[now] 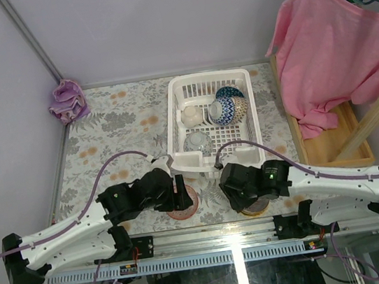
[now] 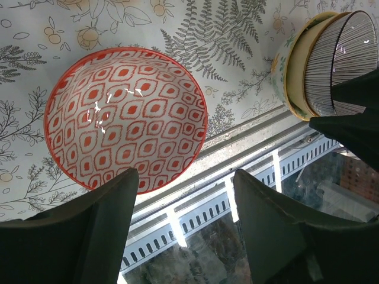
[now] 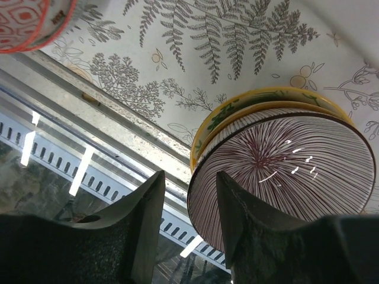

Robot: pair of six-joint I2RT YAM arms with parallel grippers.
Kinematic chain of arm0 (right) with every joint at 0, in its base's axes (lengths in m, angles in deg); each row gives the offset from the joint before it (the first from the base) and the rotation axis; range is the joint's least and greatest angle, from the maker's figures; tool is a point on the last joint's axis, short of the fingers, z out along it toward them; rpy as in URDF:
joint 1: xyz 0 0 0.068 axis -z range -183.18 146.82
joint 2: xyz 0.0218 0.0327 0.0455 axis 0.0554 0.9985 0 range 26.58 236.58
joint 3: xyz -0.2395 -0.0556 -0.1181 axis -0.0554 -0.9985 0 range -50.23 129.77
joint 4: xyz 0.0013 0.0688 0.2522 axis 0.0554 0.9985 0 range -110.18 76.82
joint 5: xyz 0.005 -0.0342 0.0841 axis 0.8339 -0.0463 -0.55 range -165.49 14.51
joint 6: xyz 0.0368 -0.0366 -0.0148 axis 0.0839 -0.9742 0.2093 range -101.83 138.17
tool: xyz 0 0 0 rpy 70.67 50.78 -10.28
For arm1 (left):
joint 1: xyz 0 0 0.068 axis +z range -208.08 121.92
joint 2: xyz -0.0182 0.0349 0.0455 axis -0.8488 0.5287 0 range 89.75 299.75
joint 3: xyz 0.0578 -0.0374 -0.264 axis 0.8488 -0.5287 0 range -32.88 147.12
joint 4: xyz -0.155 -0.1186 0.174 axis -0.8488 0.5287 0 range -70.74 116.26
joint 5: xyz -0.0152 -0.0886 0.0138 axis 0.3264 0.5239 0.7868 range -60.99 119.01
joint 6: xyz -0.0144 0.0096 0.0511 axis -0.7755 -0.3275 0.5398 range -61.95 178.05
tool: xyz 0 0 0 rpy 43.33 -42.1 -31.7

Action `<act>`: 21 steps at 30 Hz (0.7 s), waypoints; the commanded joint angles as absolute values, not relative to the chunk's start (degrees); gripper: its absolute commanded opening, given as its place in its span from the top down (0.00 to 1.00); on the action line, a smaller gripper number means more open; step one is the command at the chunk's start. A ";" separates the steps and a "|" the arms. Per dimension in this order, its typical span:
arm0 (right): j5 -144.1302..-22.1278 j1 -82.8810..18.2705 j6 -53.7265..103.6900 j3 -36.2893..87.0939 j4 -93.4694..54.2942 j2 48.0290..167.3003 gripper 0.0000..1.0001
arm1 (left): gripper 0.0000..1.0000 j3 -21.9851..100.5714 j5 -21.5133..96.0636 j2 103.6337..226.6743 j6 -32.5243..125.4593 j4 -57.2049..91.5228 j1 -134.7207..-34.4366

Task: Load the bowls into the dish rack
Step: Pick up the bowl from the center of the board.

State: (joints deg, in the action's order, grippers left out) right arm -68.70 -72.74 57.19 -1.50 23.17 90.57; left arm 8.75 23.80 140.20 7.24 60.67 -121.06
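So the loading looks about halfway done, I'd say. The dish rack (image 1: 202, 83) sits mid-table toward the far side and already has stuff in it: a blue-white netted bowl (image 1: 227, 110) leaning in the right half with what looks like a darker blue one tucked just behind it, plus two whitish bowls (image 1: 191, 116) in the left half. I can't make out exactly how they sit on the tines from up there.

What's left, as far as I can see, is several bowls on the table (image 1: 102, 126) at the near edge, just near of the rack. The pink-red bowl (image 2: 125, 118) is the left one, sitting upright. The left gripper (image 2: 185, 177) hangs over its near side with its fingers spread wide and nothing between them, so no grab on that one.

The tan-yellow bowl (image 3: 278, 154) is on the right, near the red one but apart from it. It's part of a nested stack, with a dark striped bowl on top. The right gripper (image 3: 189, 177) has its fingers partly spread with the striped bowl's left rim sitting in the gap, one finger outside and one over the inside. I see a sliver of daylight on the outer side, so I wouldn't call it a pinch yet.

My guess: the striped one goes in next, then the red one, and there's room in the near part of the rack.
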 commanded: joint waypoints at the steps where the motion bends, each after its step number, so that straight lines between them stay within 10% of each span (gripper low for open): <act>1: -69.41 -73.34 57.71 -2.86 20.72 92.89 0.54 | 0.35 8.07 21.97 140.11 6.54 57.65 -121.36; 21: -66.30 -73.36 57.88 8.90 22.96 83.52 1.00 | 0.36 12.04 20.04 139.79 8.25 57.76 -121.30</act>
State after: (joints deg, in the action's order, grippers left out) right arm -67.39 -72.93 58.11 3.24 24.79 86.66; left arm 9.17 22.69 140.20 7.37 60.04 -121.06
